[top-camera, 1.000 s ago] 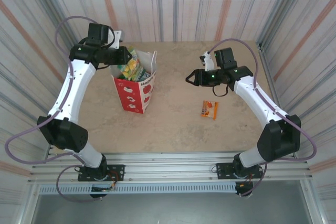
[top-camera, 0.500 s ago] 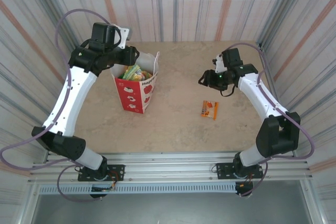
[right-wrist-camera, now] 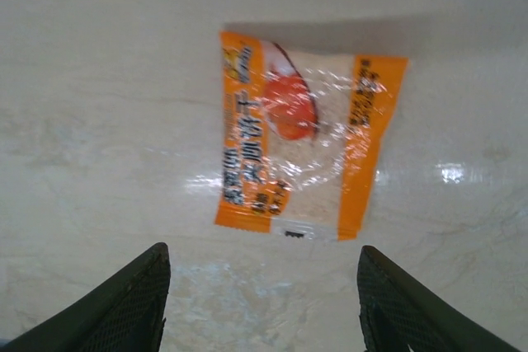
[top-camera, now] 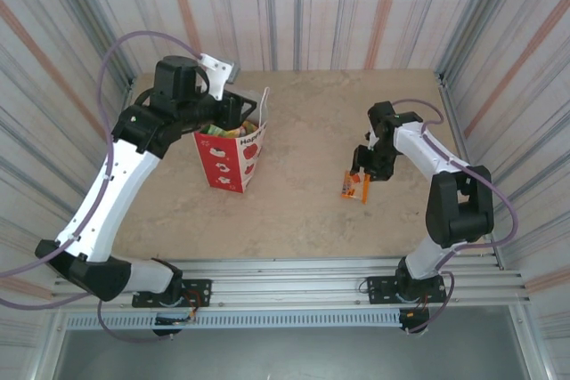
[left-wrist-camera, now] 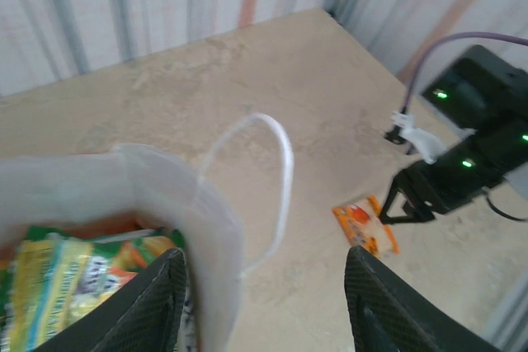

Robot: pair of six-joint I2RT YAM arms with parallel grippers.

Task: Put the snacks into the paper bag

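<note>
Right gripper (right-wrist-camera: pixel 262 274) has swung down from mid-table in the last sec and now hangs right over the small orange plastic sachet (right-wrist-camera: pixel 309 146). Wrist cam: its two black fingers (right-wrist-camera: pixel 124 302) are spread wide w/ nothing btwn them. The sachet lies flat on the beige stone-look table (top-camera: pixel 294 220) just ahead of the tips, not touched yet afaict. It's the only snack out on the table, on the right half, well apart from the bag.

Further back on the left, the small upright paper gift bag, red bottom w/ white prints and white top (top-camera: pixel 230 162), stands where it was. Left gripper (left-wrist-camera: pixel 264 274) has lifted out of the bag mouth and sits over its far edge, fingers apart and empty. One finger seems to be on each side of the white wall, and the thin white handle (left-wrist-camera: pixel 285 162) loops up btwn them. Green-yellow glossy packets (left-wrist-camera: pixel 62 274) are down inside.

So imo the left side's drop is done and the sachet is the last job. Next is prob a straight drop + pinch. It's thin and flat on a slick top, so the fingers could shove it instead of catching an edge. The left arm is also kinda parked over the opening.
</note>
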